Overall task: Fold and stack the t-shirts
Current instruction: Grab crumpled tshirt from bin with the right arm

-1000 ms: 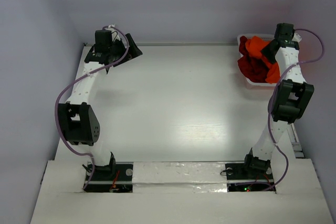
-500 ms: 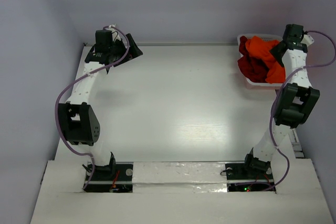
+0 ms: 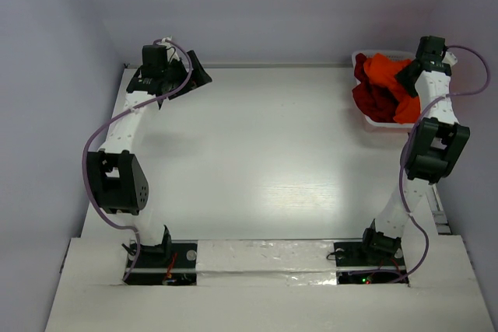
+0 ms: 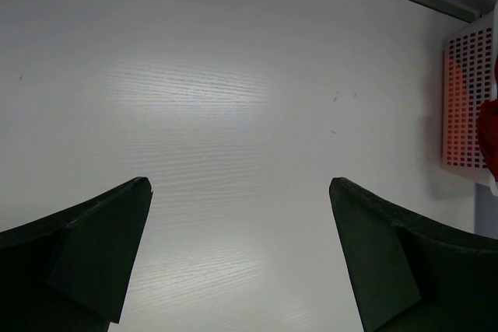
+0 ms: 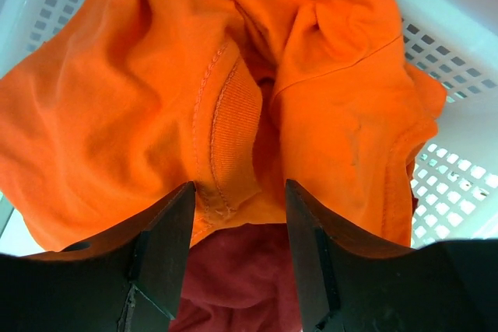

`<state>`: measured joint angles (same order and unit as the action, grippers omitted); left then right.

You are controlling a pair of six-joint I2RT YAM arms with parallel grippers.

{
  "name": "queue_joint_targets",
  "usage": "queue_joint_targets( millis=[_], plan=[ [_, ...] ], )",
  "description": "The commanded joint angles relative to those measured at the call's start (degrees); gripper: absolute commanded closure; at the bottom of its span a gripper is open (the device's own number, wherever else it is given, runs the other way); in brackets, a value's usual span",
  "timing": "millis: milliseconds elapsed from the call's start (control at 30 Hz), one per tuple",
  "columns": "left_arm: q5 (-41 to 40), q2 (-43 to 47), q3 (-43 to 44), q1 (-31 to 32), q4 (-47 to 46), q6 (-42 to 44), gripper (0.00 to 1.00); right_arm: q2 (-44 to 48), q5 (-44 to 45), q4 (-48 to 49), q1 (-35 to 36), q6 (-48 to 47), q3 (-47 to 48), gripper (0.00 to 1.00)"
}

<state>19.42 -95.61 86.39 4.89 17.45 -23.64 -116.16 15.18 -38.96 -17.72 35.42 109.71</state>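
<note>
Shows the right gripper (image 5: 239,188), resettled this past second, half-open astride the collar of the orange t-shirt (image 5: 117,99), atop a dark red t-shirt (image 5: 241,277) in the basket (image 5: 440,184), grab apparently imminent, folding not begun, and the left gripper (image 4: 239,184) wide above the table (image 4: 233,75).

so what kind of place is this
Probably a robot lab test cell, not a home: a white table boxed in by plain walls, two arms bolted at its near edge, and a white lattice basket of crumpled t-shirts.
</note>
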Motion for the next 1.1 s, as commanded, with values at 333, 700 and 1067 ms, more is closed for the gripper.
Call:
queue_joint_targets(
  millis=[333, 700, 1067],
  plan=[
    [0.27, -0.28, 1.76, 0.21, -0.84, 0.44, 0.01, -0.12, -1.38, 2.22, -0.30, -0.61, 2.00, 0.76],
    [0.27, -0.63, 1.68, 0.73, -0.67, 0.43, 0.01, 0.05, -0.85, 2.05, -0.30, -1.41, 1.65, 1.00],
    [-0.26, -1.07, -0.43, 1.88, -2.16, -0.35, 0.01, 7.60, -8.14, 5.56, 0.22, -4.48, -4.58, 1.00]
  ],
)
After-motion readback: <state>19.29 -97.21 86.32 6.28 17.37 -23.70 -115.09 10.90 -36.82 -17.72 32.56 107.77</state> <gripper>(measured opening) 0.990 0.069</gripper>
